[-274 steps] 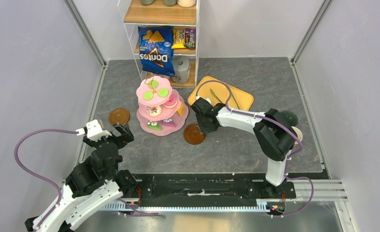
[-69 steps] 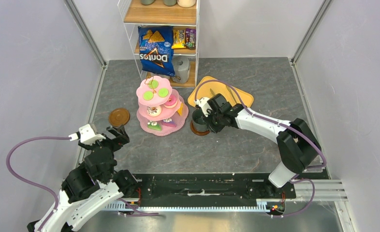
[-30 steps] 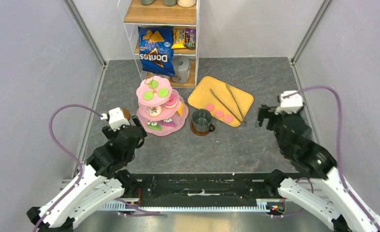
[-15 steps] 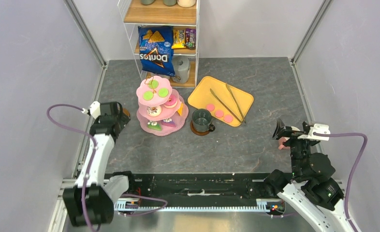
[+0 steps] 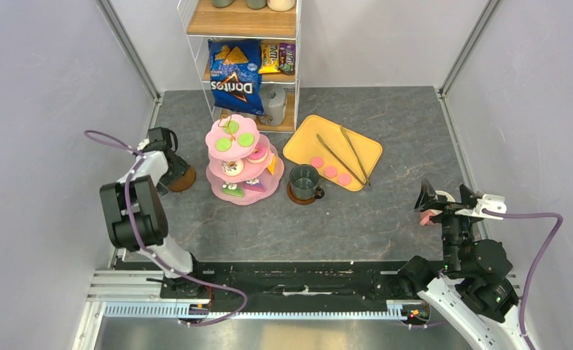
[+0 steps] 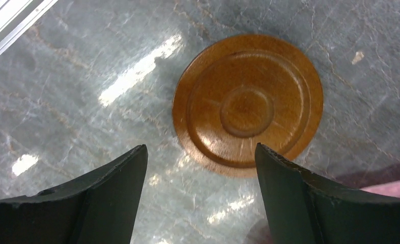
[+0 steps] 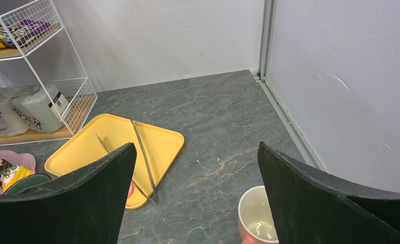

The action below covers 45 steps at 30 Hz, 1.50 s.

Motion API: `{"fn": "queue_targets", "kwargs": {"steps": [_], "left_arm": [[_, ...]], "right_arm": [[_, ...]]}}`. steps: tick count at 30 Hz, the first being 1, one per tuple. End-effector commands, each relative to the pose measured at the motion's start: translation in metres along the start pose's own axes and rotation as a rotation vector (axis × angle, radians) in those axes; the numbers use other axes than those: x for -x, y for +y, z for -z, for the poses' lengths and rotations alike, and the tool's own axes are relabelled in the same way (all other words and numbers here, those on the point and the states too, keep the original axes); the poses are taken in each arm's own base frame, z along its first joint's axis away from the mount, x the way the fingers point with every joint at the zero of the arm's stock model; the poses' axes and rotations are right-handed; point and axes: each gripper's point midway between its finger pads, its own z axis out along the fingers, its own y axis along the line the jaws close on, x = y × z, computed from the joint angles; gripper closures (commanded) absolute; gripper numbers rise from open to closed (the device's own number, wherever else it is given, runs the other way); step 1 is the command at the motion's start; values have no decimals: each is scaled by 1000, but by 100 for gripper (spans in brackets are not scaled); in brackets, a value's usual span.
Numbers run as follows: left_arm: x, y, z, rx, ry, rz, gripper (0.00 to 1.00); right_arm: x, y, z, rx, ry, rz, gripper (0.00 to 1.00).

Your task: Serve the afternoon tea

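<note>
A bare brown saucer lies on the stone table left of the pink three-tier stand, which carries green macarons and cake pieces. My left gripper hovers open just short of the saucer's near rim, which lies between the fingertips, untouched. The left gripper hides part of that saucer from above. A dark-green mug stands on a second saucer. My right gripper is open above the floor, empty, with the pink mug below its right finger. From above that mug is mostly hidden by the right gripper.
A yellow tray holds metal tongs and pink macarons. A wire shelf unit with a blue Doritos bag stands at the back. Side walls run close to both grippers.
The left arm has swung out to the left saucer and its jaws have narrowed a little. The right arm has drawn back from the dark-green mug to above the pink mug.
</note>
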Motion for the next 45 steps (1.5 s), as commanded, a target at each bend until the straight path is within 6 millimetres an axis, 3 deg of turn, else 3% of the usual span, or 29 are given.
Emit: {"fn": "queue_targets", "kwargs": {"steps": [1, 9, 13, 15, 20, 28, 33, 45], "left_arm": [[14, -2, -16, 34, 7, -48, 18], [9, 6, -36, 89, 53, -98, 35], [-11, 12, -39, 99, 131, -125, 52], [-26, 19, -36, 115, 181, -134, 56], [-60, 41, -17, 124, 230, -89, 58], [-133, 47, 42, -9, 275, -22, 59], [-182, 53, 65, -30, 288, -84, 60], [-237, 16, 104, -118, 225, -290, 60]], "right_arm": [[7, 2, 0, 11, -26, -25, 3], [6, 5, 0, 27, -29, -25, 3], [7, 6, 0, 31, -30, -26, 3], [7, 6, 0, 31, -30, -27, 3], [9, 7, 0, 41, -36, -38, 3], [11, 4, 2, 33, -30, -49, 3], [12, 4, 3, 34, -29, -55, 3], [10, 2, 3, 27, -22, -45, 3]]}}
